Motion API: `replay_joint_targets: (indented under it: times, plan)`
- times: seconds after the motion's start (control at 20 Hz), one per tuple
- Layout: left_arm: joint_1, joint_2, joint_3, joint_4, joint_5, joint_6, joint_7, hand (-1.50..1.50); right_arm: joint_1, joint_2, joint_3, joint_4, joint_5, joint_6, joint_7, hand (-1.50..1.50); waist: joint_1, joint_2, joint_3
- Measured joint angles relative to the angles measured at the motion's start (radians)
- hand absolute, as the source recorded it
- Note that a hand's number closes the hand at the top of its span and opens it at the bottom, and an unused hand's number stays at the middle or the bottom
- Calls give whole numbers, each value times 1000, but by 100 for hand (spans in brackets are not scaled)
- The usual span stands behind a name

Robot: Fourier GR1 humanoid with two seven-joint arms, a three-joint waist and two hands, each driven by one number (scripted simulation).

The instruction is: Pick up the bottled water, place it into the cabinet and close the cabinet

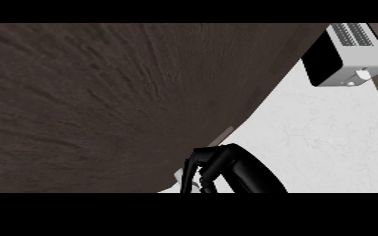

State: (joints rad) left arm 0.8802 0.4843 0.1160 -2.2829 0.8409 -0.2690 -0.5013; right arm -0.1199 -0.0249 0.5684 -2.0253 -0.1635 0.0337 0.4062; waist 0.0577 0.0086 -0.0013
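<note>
White marbled counter (317, 135) shows only at the right of my head view, beside a broad dark wood-grain cabinet door (111, 100) that fills the rest. One black hand (225, 167) sits at the door's lower edge, fingers (198, 166) curled against that edge near a small pale handle (222, 136); which hand it is I cannot tell. I see no bottled water anywhere near the fingers. Beyond the door's far right corner stands a white appliance (339, 55) with a black face.

Glossy black hand (240, 172) — slim jointed fingers (198, 167), rounded smooth shell, no markings
</note>
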Motion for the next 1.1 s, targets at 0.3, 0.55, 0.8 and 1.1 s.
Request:
replay_joint_targets:
  times: [0.3,0.55,0.8,1.1]
  plan:
    - [73,-6,94,6,80,-105,-2,-150,-231,17,-123,161,-174,-66,-8,150,-10,-4,1]
    - [118,-25,165,22,129,-186,5,-150,-400,14,-281,335,-271,-2,-19,150,-18,-7,1]
    - [144,-35,248,22,199,-233,34,-150,-512,-7,-380,495,-315,83,-45,150,-27,-8,2]
    - [147,-48,307,32,252,-273,76,-150,-592,-20,-414,639,-334,201,-85,150,-38,-22,10]
